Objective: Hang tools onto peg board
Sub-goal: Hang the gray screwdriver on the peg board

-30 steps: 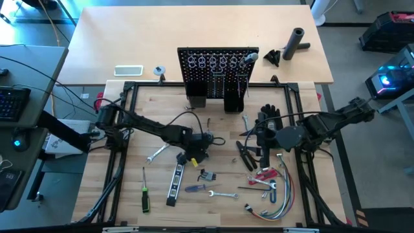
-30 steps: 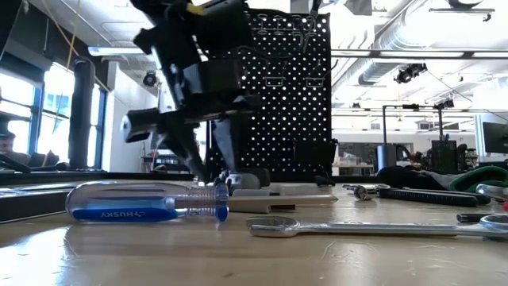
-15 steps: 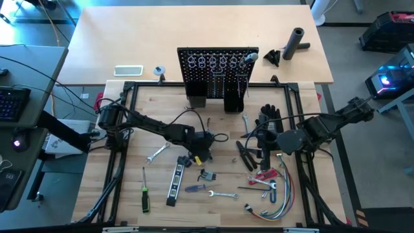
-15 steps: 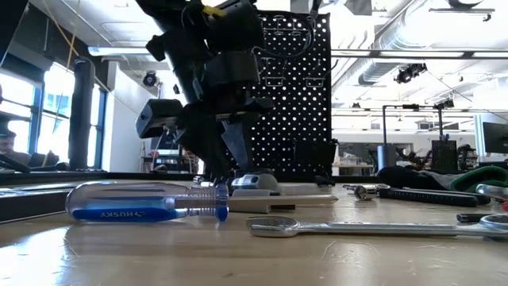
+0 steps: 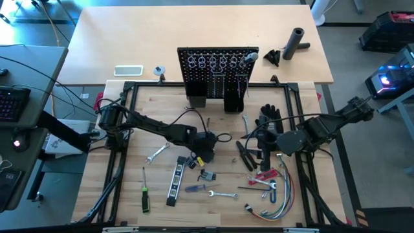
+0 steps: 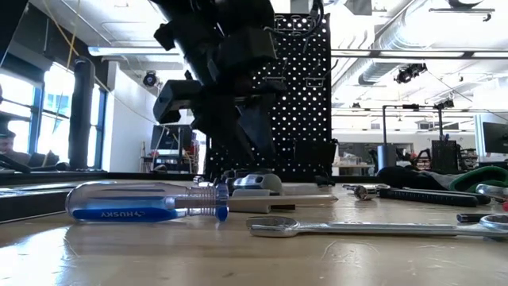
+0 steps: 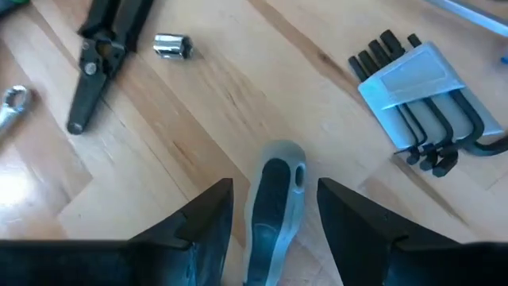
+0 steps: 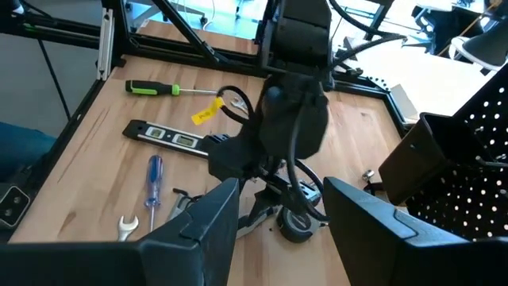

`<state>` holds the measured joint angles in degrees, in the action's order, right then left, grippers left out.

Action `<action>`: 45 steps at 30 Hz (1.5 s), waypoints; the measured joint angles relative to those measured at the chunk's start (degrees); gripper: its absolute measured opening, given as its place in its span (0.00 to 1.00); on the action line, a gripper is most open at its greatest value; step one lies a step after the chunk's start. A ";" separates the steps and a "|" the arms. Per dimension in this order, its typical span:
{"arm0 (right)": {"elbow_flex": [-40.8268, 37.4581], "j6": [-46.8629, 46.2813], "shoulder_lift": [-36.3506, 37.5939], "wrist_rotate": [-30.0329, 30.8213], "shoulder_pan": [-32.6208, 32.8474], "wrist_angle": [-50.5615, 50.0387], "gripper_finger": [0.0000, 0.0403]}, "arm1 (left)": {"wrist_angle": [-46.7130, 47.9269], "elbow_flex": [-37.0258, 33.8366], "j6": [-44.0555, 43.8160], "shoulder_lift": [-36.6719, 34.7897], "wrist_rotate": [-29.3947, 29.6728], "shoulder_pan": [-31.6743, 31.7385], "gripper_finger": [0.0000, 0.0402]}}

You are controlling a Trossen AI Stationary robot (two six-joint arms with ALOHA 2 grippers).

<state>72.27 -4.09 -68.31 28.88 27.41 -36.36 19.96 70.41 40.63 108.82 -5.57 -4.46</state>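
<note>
Left gripper (image 5: 206, 154) has slid right across the light wooden bench (image 5: 162, 116) over the last second and now sits low over a grey-and-black moulded tool handle (image 7: 275, 202) lying flat. The jaws are moderately apart, straddling the handle with a gap on each side (not gripping yet). A silver holder of black hex keys (image 7: 425, 103) lies just beside it. The black perforated upright peg board (image 5: 218, 65) stands well apart at the bench's back edge. It looks like a pick-up is about to start. Right gripper (image 5: 264, 150) waits over the right half, jaws part open and empty.
</note>
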 joint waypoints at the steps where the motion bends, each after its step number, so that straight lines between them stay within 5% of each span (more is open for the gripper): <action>1: 0.00 0.00 0.00 0.28 0.16 -0.01 0.45 | 0.01 0.03 -0.08 0.21 -0.44 0.13 0.46; 10: 0.00 0.03 0.00 1.04 0.40 0.06 0.45 | 0.61 1.56 -1.18 6.64 -2.82 1.02 0.46; 19: 0.00 -0.24 0.00 1.01 0.40 0.15 0.45 | 7.81 5.81 -2.43 10.38 -2.19 1.12 0.31; 45: 0.02 -0.13 0.00 1.98 0.39 1.01 0.45 | 23.56 5.28 -2.96 4.20 24.27 -4.31 0.31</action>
<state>72.29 -4.22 -68.31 30.86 27.80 -35.35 43.51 75.69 37.66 113.02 18.70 -8.77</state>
